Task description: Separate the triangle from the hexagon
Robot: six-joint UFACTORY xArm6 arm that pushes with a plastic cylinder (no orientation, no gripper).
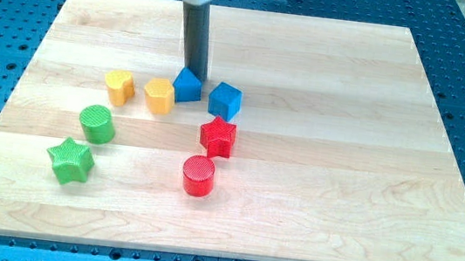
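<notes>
**Ana:** Jaws? None to report — we end in a plain rod, nothing to spread or pinch. We call its end my tip [195, 76], and it sits on the wooden board [369, 164] just at the twelve o'clock side of the blue triangle [187, 86], touching or nearly so.

**Ben:** And the yellow hexagon [159, 97] is right at the triangle's eight o'clock, the two touching or all but. That's the pair we must split.

**Ana:** We judge the placement deliberate: from behind the triangle, a shove toward six o'clock would slide it past the hexagon into open wood.

**Ben:** Risky though. The blue cube [225, 101] lies close at the triangle's three o'clock, the red star [218, 137] at five, the red cylinder [197, 176] below that.

**Ana:** The other yellow block [119, 87], green cylinder [96, 124] and green star [69, 161] curve away toward eight o'clock, well clear.
</notes>
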